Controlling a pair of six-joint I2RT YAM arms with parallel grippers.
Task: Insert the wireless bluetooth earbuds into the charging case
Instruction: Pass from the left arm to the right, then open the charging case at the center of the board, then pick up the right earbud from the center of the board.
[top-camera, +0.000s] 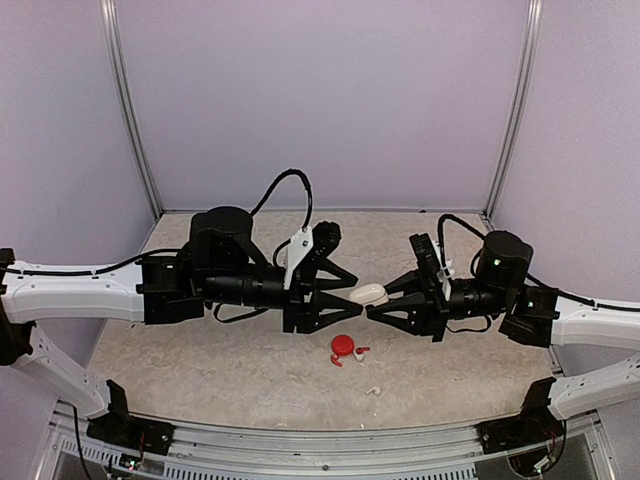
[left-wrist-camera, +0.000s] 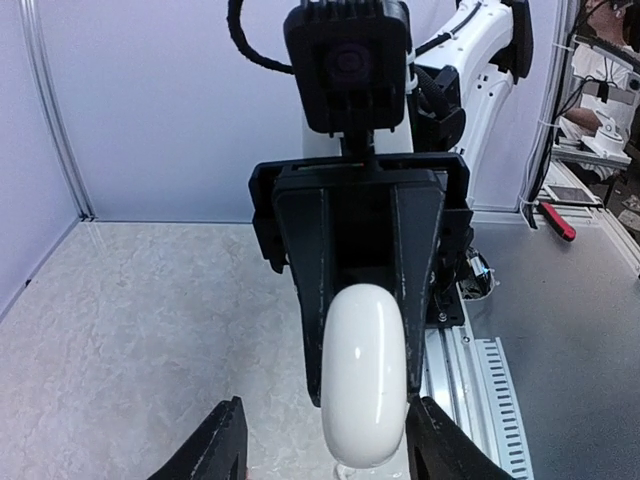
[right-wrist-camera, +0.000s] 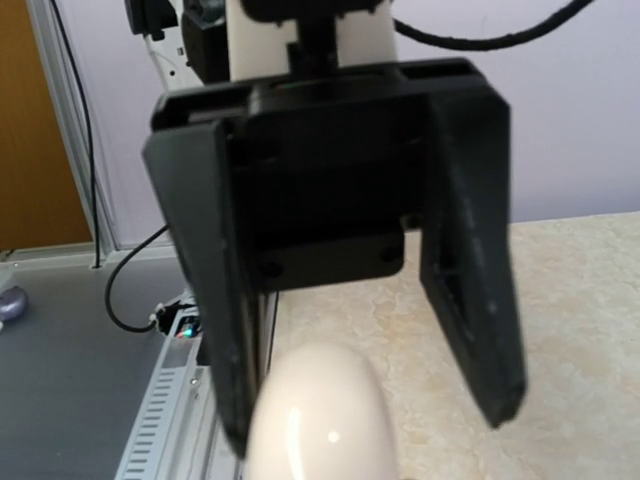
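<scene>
A white charging case (top-camera: 369, 294) hangs in mid-air between the two grippers. My right gripper (top-camera: 380, 300) is shut on it; in the left wrist view its black fingers (left-wrist-camera: 312, 300) flank the white case (left-wrist-camera: 363, 375). My left gripper (top-camera: 354, 296) is open, its fingertips (left-wrist-camera: 225, 445) straddling the case's near end; the right tip lies close against the case and the left tip stands well apart. In the right wrist view the case (right-wrist-camera: 315, 415) fills the bottom and the left gripper's spread fingers (right-wrist-camera: 470, 290) face it. A white earbud (top-camera: 372, 389) lies on the table.
A red case (top-camera: 343, 346) sits on the table below the grippers, with small red earbuds (top-camera: 359, 351) beside it. Purple walls enclose the table on three sides. A metal rail (left-wrist-camera: 480, 390) runs along the table's near edge.
</scene>
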